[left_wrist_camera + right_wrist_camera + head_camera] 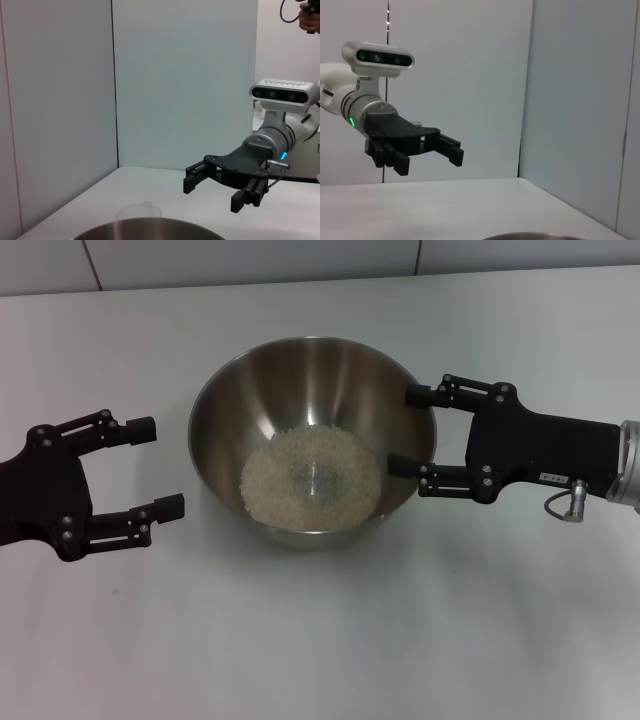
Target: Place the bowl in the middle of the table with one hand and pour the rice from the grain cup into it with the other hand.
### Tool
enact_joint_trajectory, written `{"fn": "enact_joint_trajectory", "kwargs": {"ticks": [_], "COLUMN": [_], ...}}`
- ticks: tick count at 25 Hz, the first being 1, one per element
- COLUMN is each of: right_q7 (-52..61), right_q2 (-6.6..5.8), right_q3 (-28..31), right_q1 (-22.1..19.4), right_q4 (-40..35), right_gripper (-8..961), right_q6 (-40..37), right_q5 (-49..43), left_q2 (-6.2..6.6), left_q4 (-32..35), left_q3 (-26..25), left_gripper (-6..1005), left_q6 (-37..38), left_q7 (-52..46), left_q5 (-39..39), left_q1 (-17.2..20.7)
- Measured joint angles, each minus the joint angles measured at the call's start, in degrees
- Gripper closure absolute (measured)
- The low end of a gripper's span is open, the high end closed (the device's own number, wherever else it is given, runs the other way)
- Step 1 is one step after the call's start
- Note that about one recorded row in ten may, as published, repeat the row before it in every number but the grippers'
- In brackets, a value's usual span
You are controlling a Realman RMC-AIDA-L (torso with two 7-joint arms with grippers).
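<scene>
Item: left tool (pixel 160 468), nearest the robot's body in the head view, hovering over the desk (pixel 320 640) with its two fingers spread wide and holding nothing. It is sitting close beside the bowl, which is lying to its right.

Item: bowl (pixel 312 390), steel, standing upright around the middle of the desk. Rice (pixel 312 478) is lying in a round pale patch on its bottom (so the pour is probably done).

Item: right tool (pixel 412 432), fingers spread wide and gripping nothing, both fingers appearing to reach over the bowl's right rim. It is the nearer arm to the bowl; the bowl is lying directly to its left, in line with its fingers.

Item: cup (pixel 140 211), showing only faintly in the left wrist view, just beyond the bowl's rim; the head view is not showing it, so I cannot tell its exact spot.

Writing: a small pale label is sitting on the right tool's body, too small to read. No brands are showing.
</scene>
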Motion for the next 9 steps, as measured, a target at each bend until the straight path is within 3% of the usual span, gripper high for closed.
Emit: {"fn": "enact_joint_trajectory", "kwargs": {"ticks": [9], "right_q7": [-0.5], "right_q2": [0.09], "right_q3": [-0.3], "right_q1": [-0.4], "right_q4": [0.5], "right_gripper": [170], "right_q6": [0.0], "right_q5": [0.8], "left_q2": [0.04], "left_q4": [0.0], "left_q3": [0.0], "left_gripper": [170], "left_q6": [0.3], "left_q7": [0.7], "left_q5": [0.0], "left_q1": [0.1]}}
